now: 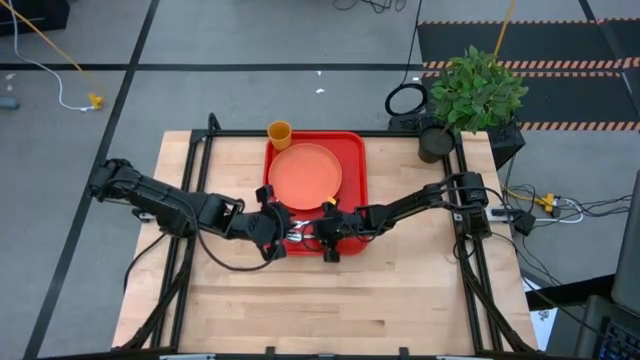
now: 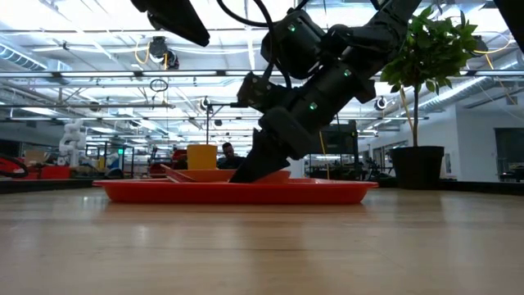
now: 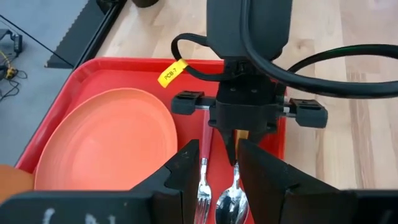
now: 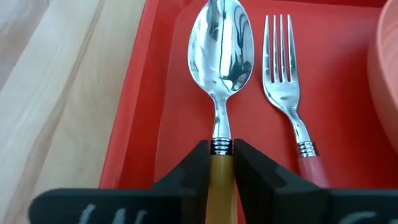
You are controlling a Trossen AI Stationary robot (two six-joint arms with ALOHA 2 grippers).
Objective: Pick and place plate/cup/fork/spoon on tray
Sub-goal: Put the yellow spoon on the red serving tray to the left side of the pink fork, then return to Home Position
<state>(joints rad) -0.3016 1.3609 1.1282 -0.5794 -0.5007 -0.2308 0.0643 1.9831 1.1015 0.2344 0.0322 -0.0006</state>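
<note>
silver-bowled spoon caught by its orange-yellow handle between the right gripper jaws, nearly shut around it, bowl pointing straight ahead of the fingers. lies flat on the tray floor, long axis in line with the jaws and parallel to the fork, just beside it and not touching. lies between the fork and the tray's near rim, fork between spoon and plate.

from above: right gripper and left gripper meeting over the tray strip on the side of the plate away from the cup. cup standing at the tray's far corner, touching or just off the plate's edge, cannot tell which.

left gripper jaws open and empty, hanging over the tines and spoon bowl, facing the right arm's wrist head-on.

judged: all four things now on the tray, spoon only needing release; coming move turns on opening the right jaws and backing out along the handle's axis, away from the left arm, without dragging the spoon or nudging the fork. right arm the one in charge; left nearer the bowl end but idle.
</note>
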